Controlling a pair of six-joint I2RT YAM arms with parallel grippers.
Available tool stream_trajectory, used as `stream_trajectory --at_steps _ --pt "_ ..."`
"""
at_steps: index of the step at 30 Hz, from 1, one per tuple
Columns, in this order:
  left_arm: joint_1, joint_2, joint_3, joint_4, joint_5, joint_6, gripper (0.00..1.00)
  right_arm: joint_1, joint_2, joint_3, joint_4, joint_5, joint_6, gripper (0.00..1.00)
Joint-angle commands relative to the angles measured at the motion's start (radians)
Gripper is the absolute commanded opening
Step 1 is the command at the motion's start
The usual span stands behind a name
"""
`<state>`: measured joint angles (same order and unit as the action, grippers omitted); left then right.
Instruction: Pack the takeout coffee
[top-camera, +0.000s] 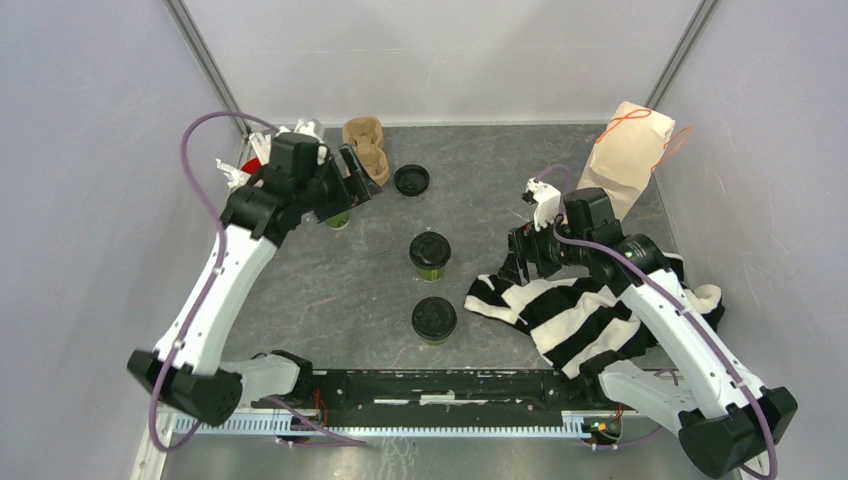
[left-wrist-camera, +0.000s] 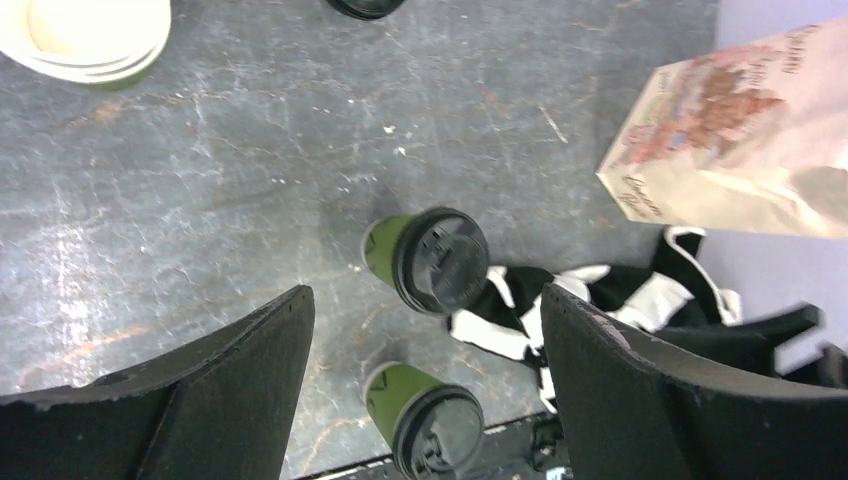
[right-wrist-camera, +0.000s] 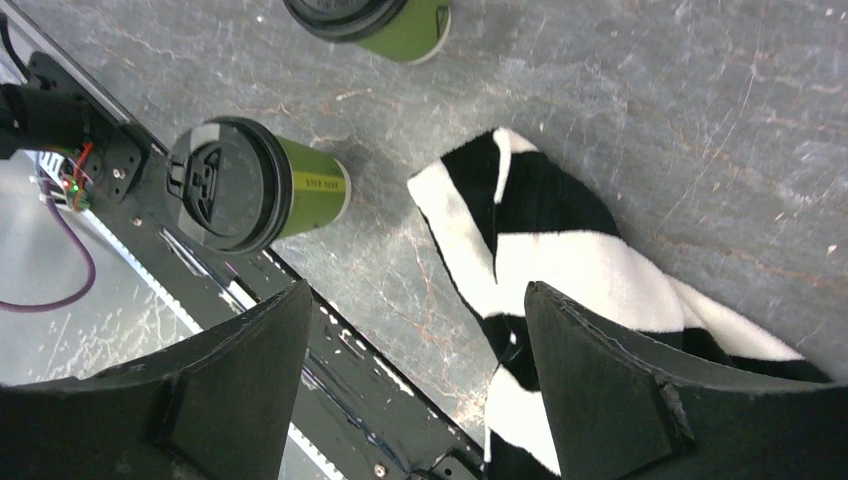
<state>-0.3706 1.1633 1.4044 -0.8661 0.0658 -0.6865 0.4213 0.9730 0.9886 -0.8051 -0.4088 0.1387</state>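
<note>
Where grey table (top-camera: 330, 290) looks scuffed, round-lidded cups (top-camera: 430, 258) (top-camera: 434, 320) stand.

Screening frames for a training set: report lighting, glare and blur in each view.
Top external: even, diffuse light, soft shadows, sharp throughout. Left wrist: paper bag print smeared, middle cup clearer. Right wrist: crisp, with a faint sheen on the near cup lid.

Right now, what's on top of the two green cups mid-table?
A round black lid caps the far cup, and a second lid the near cup. Their contents are hidden under the lids.
</note>
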Motion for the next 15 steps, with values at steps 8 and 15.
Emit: stream_trajectory --at_steps 8,15 --pt "0.000 0.328 0.186 0.127 -0.147 0.177 0.87 0.001 0.284 0.317 0.029 0.090 -0.019 0.85" --pt "0.000 0.593 0.365 0.111 -0.159 0.267 0.77 0.001 0.428 0.493 0.061 0.062 0.005 0.84"
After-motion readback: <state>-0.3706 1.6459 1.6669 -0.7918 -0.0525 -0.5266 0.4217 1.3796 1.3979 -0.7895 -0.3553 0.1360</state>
